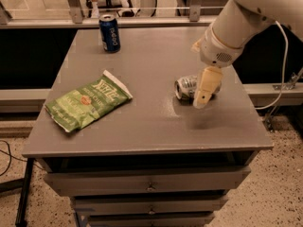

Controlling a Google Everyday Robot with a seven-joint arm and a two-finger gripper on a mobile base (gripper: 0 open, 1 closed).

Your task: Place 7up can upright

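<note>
The 7up can (185, 87) lies on its side on the right part of the grey table (151, 131), its silver top facing left. My gripper (201, 98) hangs from the white arm that comes in from the upper right. It points down over the can's right half and hides that part of it. I cannot tell whether it touches the can.
A dark blue Pepsi can (109, 33) stands upright at the table's back left. A green chip bag (87, 105) lies flat on the left side. Drawers (149, 183) sit under the tabletop. A railing runs behind the table, and a cable hangs at the right.
</note>
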